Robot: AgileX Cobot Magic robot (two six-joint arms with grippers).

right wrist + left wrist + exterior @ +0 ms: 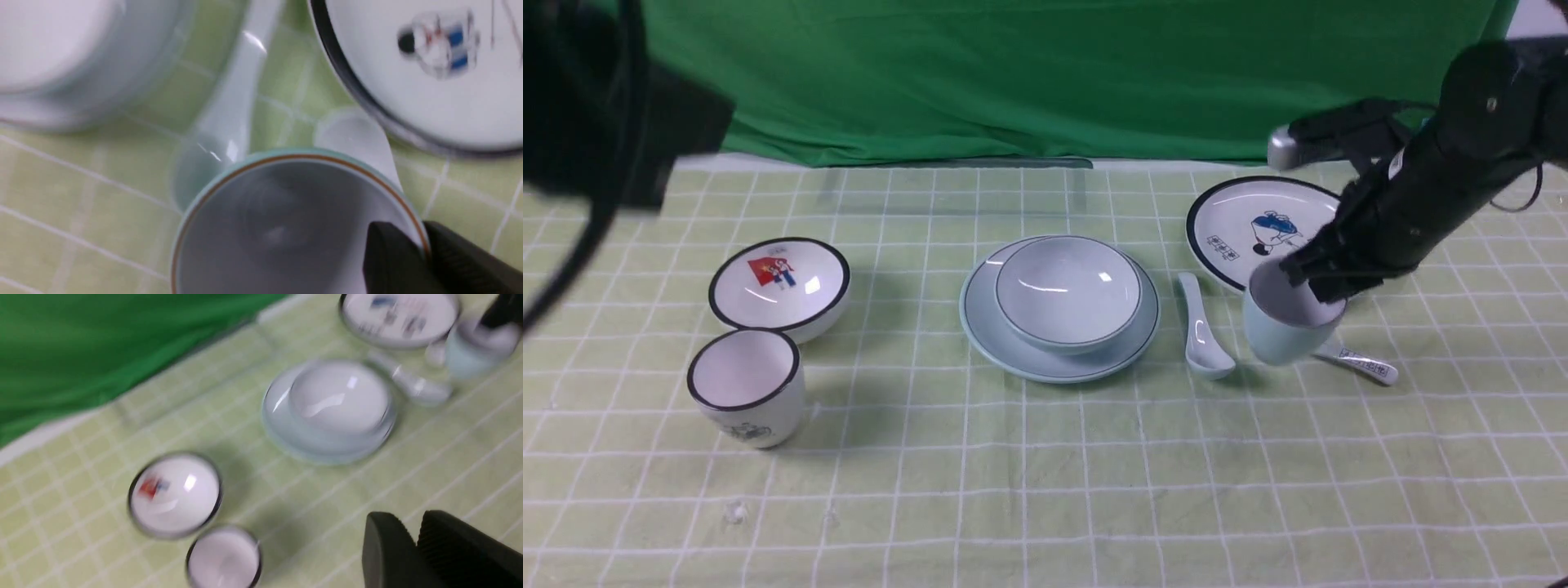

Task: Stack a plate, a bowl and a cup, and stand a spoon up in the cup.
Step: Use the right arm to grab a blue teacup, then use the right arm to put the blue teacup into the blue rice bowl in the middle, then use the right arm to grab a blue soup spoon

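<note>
Front view: the bowl (1068,294) is sitting in the plate (977,318) at the middle of the table (1045,490), so the 1st stacking step is looking done. The right fingers (1331,282) are pinching the rim of the cup (1282,331), which is to the right of the stack. The cup is leaning, & I cannot tell if its base is off the table. The spoon (1202,331) is lying flat btw. the plate & the cup. A white spoon (1364,363) is lying just behind the cup, w/ a white plate (1250,224) further back. A white bowl (780,282) & a white cup (747,392) are standing well apart on the left. The left arm (596,106) is hanging high at the left, and its fingers are looking blurred here.

Left wrist view (blurred): the left fingers (388,551) are standing close together w/ nothing btw. them, over bare table, well apart from the stack.

Right wrist view: one finger is sitting inside the cup (286,228) & one outside, w/ the wall btw. them. The spoon (229,122) is lying just beside the cup.

Progress, in my judgement: approx. one third. The cup is not yet going into the bowl, & after that the spoon is needing to stand in the cup.
</note>
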